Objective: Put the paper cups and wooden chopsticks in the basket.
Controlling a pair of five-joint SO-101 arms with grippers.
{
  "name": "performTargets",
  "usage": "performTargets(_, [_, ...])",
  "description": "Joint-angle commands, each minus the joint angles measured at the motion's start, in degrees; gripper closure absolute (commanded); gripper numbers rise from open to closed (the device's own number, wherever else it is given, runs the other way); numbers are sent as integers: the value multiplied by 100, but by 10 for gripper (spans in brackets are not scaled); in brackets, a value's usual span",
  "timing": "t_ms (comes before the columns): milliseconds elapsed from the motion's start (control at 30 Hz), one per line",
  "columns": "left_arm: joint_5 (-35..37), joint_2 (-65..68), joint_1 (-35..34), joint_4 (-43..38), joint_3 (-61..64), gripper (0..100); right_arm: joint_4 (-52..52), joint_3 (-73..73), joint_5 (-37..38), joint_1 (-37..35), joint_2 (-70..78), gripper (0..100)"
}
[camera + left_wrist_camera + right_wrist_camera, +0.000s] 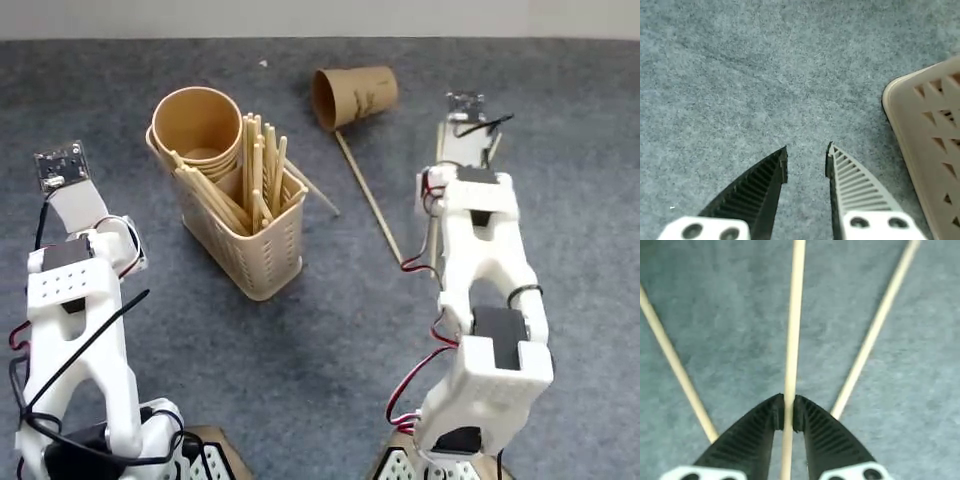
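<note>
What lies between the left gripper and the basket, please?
In the left wrist view, the stretch between the open left gripper and the basket is bare grey carpet.

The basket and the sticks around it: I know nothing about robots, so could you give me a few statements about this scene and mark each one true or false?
1. A paper cup stands in the basket. True.
2. The other cup stands upright on the table. False: it lies on its side.
3. The right gripper is shut on a chopstick. True.
4. The left gripper holds a chopstick too. False: it is open and empty.
5. Every chopstick is in the basket. False: a loose chopstick lies on the table near the other cup.
</note>
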Motion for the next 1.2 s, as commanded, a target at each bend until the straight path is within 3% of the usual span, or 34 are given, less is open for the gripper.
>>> performTargets(0, [-53,-119,75,-88,-13,846,-303,-286,-79,242,-286,994])
performTargets(367, [-53,-119,57,-79,-13,846,-330,-1473,-88,611,1640,989])
performTargets(633, [-53,-119,57,-79,-13,846,-321,-2053,-88,804,2501,843])
performTargets(1167, [-53,-119,66,-79,-13,846,831,-2062,-413,840,1103,843])
